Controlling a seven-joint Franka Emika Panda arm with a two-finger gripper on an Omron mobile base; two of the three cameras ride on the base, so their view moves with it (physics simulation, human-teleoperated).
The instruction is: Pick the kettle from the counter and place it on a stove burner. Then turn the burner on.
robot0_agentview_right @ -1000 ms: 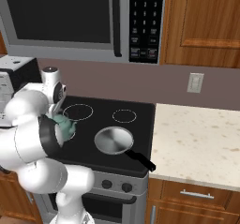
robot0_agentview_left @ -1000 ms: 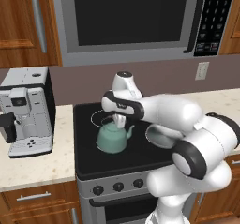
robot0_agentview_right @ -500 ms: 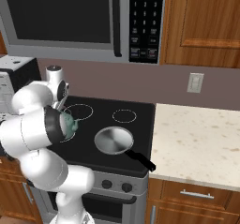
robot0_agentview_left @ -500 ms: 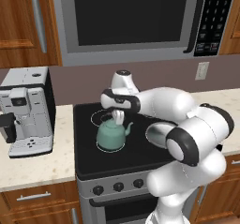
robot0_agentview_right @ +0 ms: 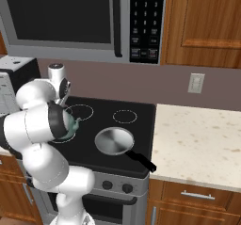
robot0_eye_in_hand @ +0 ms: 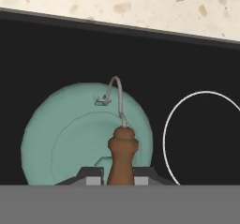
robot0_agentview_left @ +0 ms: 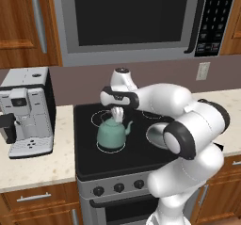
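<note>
Kettle sits on the black cooktop, over a front burner ring. Directly above it, the gripper is at its brown handle.

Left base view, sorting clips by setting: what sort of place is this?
A rendered home kitchen, it seems: a black glass cooktop carrying a kettle, a microwave overhead, and a coffee machine on the stone counter.

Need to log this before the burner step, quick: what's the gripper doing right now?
Gripper: directly over the kettle at its handle; open or shut cannot be told.
</note>
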